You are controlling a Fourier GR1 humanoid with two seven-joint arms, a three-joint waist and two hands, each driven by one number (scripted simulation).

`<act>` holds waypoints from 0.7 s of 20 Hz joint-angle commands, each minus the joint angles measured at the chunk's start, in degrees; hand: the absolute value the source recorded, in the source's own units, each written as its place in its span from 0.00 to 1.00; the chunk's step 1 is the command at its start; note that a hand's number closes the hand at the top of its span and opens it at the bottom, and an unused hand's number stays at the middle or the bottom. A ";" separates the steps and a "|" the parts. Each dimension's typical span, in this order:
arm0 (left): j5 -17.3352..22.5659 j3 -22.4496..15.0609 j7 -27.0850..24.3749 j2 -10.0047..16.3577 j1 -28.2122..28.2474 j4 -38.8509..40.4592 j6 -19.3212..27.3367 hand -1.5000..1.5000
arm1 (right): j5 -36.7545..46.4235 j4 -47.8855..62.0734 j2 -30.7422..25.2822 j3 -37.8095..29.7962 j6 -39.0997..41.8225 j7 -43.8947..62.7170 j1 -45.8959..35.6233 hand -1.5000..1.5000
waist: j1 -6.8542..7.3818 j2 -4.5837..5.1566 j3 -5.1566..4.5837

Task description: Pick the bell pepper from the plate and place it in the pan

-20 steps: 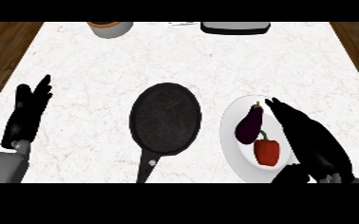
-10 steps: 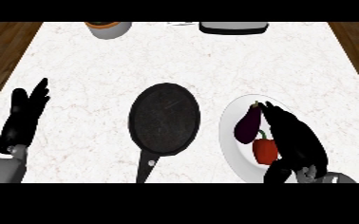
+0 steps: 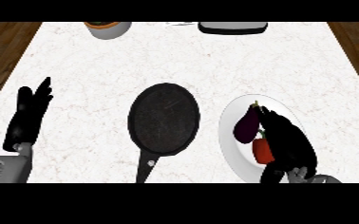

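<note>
**Right robot hand on the plate, pepper not yet lifted**

We're looking at the right robot hand (image 3: 289,142) lying across the plate (image 3: 235,160), which sits at 3 o'clock from the pan (image 3: 165,122) on the worktop (image 3: 210,61). Its fingers run out fairly straight toward 11 o'clock. We call it released, closed round nothing we can see. The red pepper (image 3: 261,151) sits on the plate, right against the hand's 9 o'clock side. The purple eggplant (image 3: 245,126) lies just beside the pepper at 11 o'clock. The pan's handle points to 7 o'clock. Out at 9 o'clock, the left robot hand (image 3: 28,116) rests open, fingers up.
</note>
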 commanded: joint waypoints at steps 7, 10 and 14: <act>-2.34 3.93 1.01 -1.15 4.43 -5.07 -3.77 0.50 | 5.88 5.17 5.27 -3.90 1.42 -4.83 0.50 0.00 | 0.20 -0.03 0.02; -2.33 6.21 -2.48 -1.55 2.60 0.26 -5.50 0.50 | 7.65 5.97 7.59 -3.54 1.68 -4.57 1.02 0.00 | 0.06 0.01 0.01; -4.64 5.41 -0.71 -3.60 0.99 -0.12 -5.28 0.50 | 8.46 8.82 6.06 -7.44 1.56 -8.82 1.80 0.00 | -0.02 0.02 0.01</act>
